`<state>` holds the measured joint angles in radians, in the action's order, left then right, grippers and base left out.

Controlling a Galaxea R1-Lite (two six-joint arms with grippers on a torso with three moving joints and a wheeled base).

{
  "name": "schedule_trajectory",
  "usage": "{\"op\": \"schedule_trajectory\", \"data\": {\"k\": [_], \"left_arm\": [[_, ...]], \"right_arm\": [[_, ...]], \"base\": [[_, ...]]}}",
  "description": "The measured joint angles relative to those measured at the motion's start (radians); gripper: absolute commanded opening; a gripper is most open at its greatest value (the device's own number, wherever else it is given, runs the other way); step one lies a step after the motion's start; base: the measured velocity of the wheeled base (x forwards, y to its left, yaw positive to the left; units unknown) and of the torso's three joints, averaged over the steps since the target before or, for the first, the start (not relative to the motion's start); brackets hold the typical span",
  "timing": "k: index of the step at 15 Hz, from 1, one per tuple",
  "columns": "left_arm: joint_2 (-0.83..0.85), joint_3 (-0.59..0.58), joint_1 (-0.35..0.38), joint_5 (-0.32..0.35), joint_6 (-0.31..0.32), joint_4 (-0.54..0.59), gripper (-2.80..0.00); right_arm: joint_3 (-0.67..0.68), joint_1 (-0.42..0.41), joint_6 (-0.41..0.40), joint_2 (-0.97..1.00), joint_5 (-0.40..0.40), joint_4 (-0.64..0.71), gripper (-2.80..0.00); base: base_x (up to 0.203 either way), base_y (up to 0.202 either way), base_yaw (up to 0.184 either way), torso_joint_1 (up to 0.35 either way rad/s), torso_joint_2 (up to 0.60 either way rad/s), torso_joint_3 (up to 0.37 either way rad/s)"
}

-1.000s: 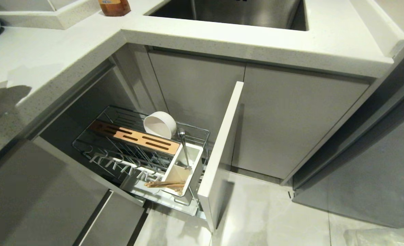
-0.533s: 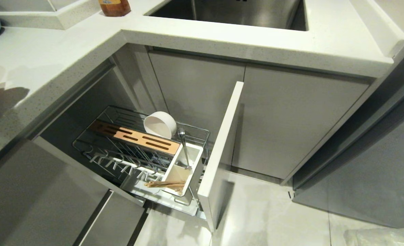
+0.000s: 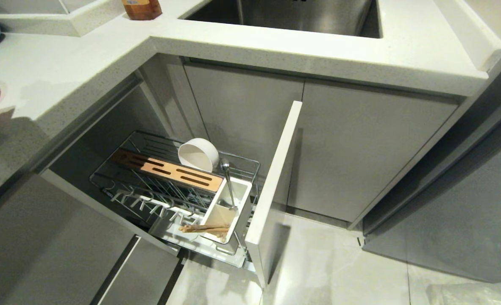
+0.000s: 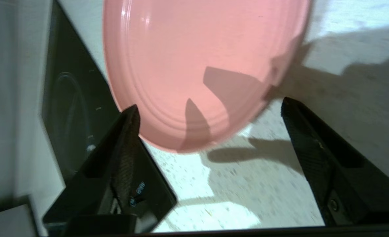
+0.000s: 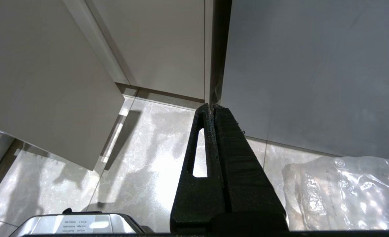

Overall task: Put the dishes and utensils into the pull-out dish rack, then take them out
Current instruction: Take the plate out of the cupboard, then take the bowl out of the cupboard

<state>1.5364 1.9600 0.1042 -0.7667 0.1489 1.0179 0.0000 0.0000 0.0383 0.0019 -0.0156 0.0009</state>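
Left hand (image 4: 207,108) now out of head view, open, flat round pink plate (image 4: 194,65) released on speckled white tabletop (image 4: 247,184); retreating fingers could clip its rim.

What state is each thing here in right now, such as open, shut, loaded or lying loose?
Pull-out dish rack: pulled out.
White bowl: in the rack, tipped on its side.
Metal spoon: standing in the white utensil box.
Chopsticks: lying across the box.
Pink plate: on the countertop, not gripped.
Left tool: open, at the plate's edge.
Right tool: shut, parked above the floor.
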Motion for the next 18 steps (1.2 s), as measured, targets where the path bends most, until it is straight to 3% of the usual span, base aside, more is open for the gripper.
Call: {"op": "schedule_trajectory", "data": {"k": [3, 6, 7, 10, 13, 18], "left_arm": [[-0.041, 0.000, -0.011, 0.085, -0.015, 0.008, 0.00], [-0.110, 0.000, -0.025, 0.258, -0.087, 0.022, 0.00], [-0.139, -0.001, -0.030, 0.317, -0.107, 0.050, -2.80], [-0.235, -0.003, -0.052, 0.445, -0.164, 0.169, -2.80], [-0.318, -0.019, -0.073, 0.474, -0.238, 0.197, -2.80], [-0.414, -0.078, -0.192, 0.526, -0.480, 0.195, -2.80]], "right_arm": [[0.000, 0.000, 0.000, 0.000, 0.000, 0.000, -2.80], [0.000, 0.000, 0.000, 0.000, 0.000, 0.000, -2.80], [0.000, 0.000, 0.000, 0.000, 0.000, 0.000, -2.80], [0.000, 0.000, 0.000, 0.000, 0.000, 0.000, -2.80], [0.000, 0.000, 0.000, 0.000, 0.000, 0.000, -2.80], [0.000, 0.000, 0.000, 0.000, 0.000, 0.000, -2.80]], "base": [[0.000, 0.000, 0.000, 0.000, 0.00, 0.000], [0.000, 0.000, 0.000, 0.000, 0.00, 0.000], [0.000, 0.000, 0.000, 0.000, 0.00, 0.000], [0.000, 0.000, 0.000, 0.000, 0.00, 0.000], [0.000, 0.000, 0.000, 0.000, 0.00, 0.000], [0.000, 0.000, 0.000, 0.000, 0.00, 0.000]]}}
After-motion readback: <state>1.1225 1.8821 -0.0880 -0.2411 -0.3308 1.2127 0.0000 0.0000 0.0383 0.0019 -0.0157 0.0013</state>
